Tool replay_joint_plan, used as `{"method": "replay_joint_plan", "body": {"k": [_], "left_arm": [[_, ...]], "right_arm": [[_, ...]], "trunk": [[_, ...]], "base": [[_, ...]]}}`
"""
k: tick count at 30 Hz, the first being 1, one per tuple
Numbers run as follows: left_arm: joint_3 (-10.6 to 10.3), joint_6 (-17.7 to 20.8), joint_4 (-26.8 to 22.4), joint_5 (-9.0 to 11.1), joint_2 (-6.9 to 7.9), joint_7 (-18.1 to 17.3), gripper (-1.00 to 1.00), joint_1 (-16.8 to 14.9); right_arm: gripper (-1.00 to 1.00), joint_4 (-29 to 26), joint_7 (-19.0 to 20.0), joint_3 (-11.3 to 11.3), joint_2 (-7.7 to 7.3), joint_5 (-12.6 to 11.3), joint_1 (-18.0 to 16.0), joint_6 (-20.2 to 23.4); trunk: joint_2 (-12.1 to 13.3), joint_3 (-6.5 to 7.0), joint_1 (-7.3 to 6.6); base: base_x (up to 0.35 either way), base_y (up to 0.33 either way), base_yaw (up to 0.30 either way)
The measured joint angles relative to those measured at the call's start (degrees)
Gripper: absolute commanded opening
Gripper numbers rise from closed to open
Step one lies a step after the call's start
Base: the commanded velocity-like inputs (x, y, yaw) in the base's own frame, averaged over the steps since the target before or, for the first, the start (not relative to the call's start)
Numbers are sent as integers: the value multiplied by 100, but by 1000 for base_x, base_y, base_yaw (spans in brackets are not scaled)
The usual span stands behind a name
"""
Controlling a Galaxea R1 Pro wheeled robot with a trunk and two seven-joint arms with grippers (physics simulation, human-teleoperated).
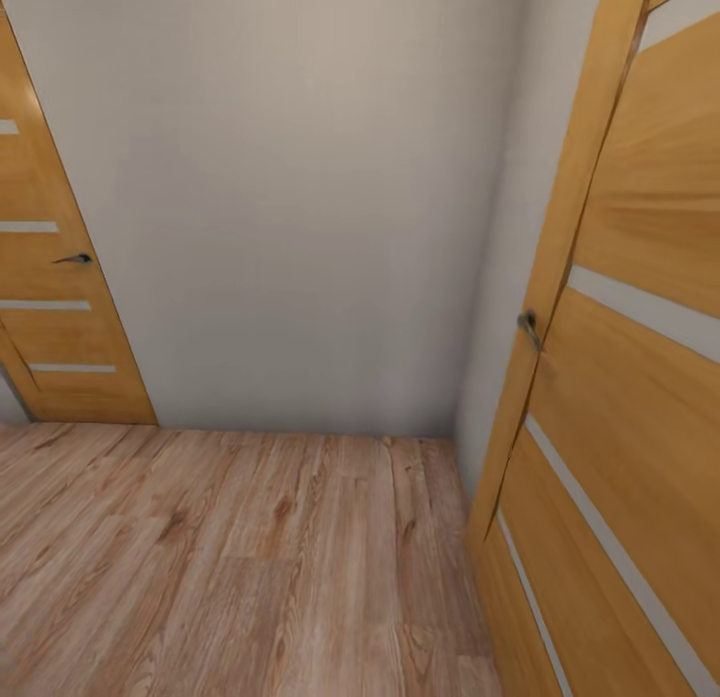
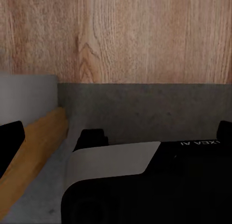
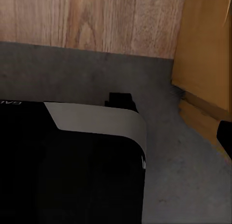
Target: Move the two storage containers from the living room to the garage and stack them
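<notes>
The two storage containers are out of view. In the left wrist view, my left gripper [image 2: 116, 134] is open, its dark fingertips [image 2: 9, 139] far apart at the picture's edges with nothing between them. My right gripper [image 3: 116, 137] looks open too, one dark fingertip [image 3: 225, 133] sitting at the frame's edge and holding nothing. Both hang low over my black and grey base [image 2: 145, 185]. Under the base lies dark grey concrete floor [image 2: 145, 105], which meets light wood planks [image 2: 121, 35] along a straight line.
The head view faces a plain white wall [image 1: 300, 197] across wood-plank flooring [image 1: 230, 567]. A wooden door [image 1: 60, 277] stands at the far left. Another wooden door [image 1: 640, 397] with a metal handle [image 1: 528, 327] is close on the right. A wooden frame piece [image 3: 203, 50] is near the right arm.
</notes>
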Motion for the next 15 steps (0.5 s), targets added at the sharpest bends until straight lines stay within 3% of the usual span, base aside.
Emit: {"method": "replay_joint_plan", "body": {"k": [7, 15], "left_arm": [[-2, -10, -1, -1, 0, 1, 100, 0], [0, -15, -3, -1, -7, 6, 100, 0]], "right_arm": [[100, 0, 0, 0, 0, 0, 0, 0], [100, 0, 0, 0, 0, 0, 0, 0]], "trunk": [[0, 0, 0], [0, 0, 2]], "base": [[299, 0, 0], [82, 0, 0]]}}
